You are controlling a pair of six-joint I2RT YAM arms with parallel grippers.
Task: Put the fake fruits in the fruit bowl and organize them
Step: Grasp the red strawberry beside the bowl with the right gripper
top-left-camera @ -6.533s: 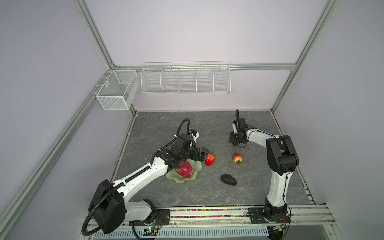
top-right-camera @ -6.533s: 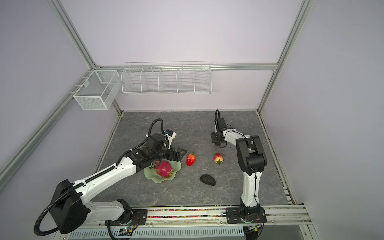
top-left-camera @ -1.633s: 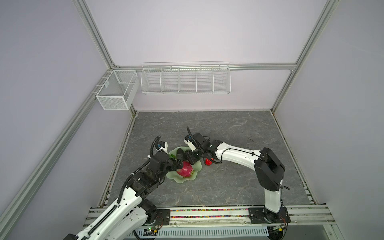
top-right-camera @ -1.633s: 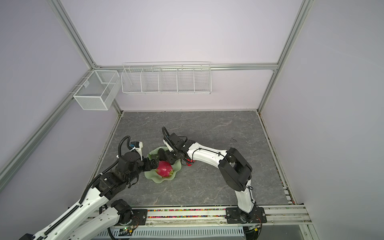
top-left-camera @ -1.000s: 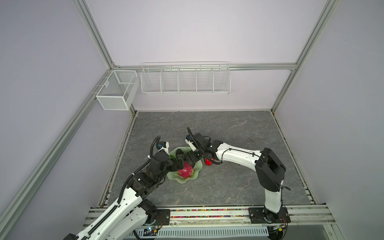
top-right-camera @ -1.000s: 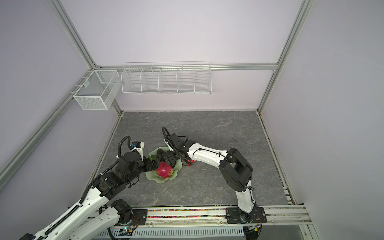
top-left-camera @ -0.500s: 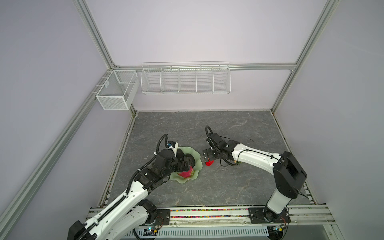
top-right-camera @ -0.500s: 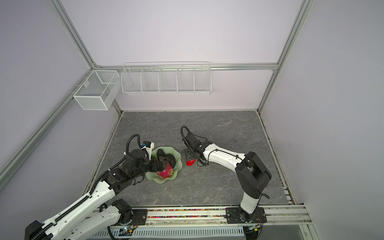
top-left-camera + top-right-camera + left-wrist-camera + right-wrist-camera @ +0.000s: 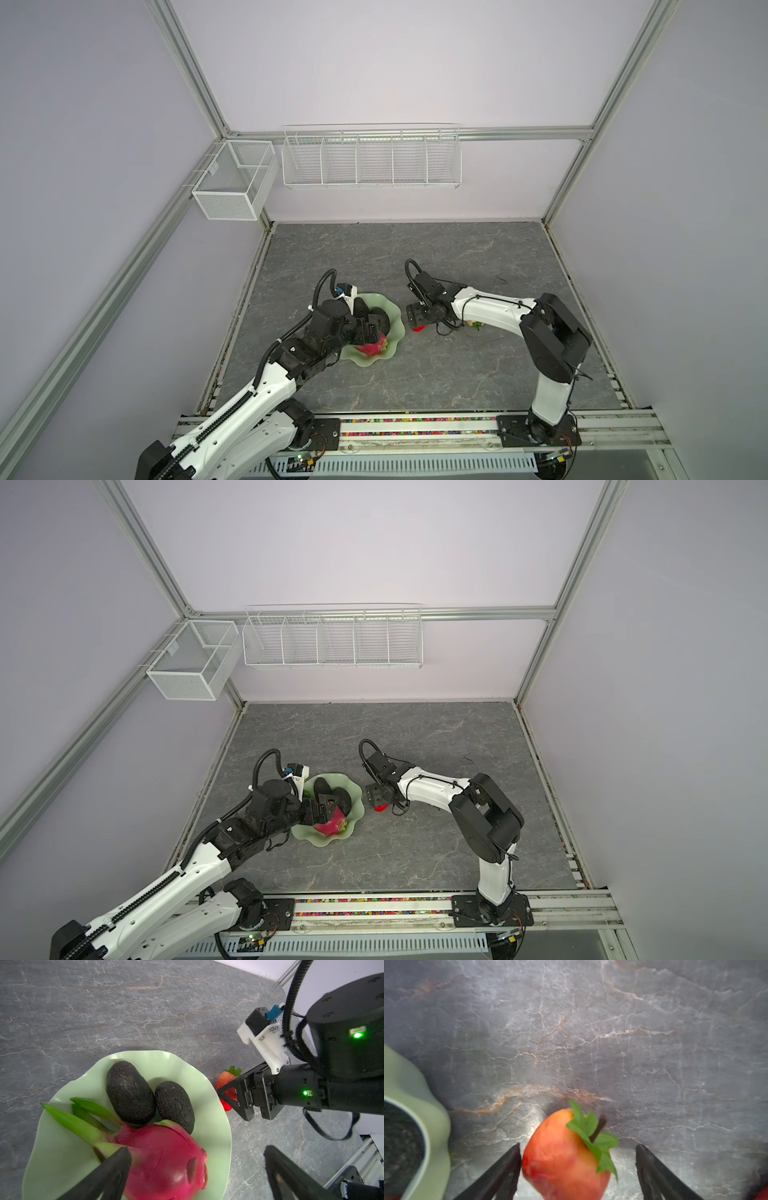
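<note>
- The bowl (image 9: 58,1136) is sitting on the table (image 9: 415,257), holding the dragon fruit (image 9: 166,1157) and both avocados (image 9: 129,1093).
- The left gripper (image 9: 196,1148) is hanging over the dragon fruit, jaws spread wide, gripping nothing.
- The right gripper (image 9: 578,1145) is straddling a strawberry (image 9: 562,1157) lying on the table just beside the bowl, with its jaws apart and unclamped.
- A second strawberry (image 9: 471,323) is lying partly hidden under the right arm.

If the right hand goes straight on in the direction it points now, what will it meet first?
Most likely the strawberry: it lies on the grey tabletop between the open fingers of the right hand. The tabletop comes just behind it, though the depth is hard to judge.
</note>
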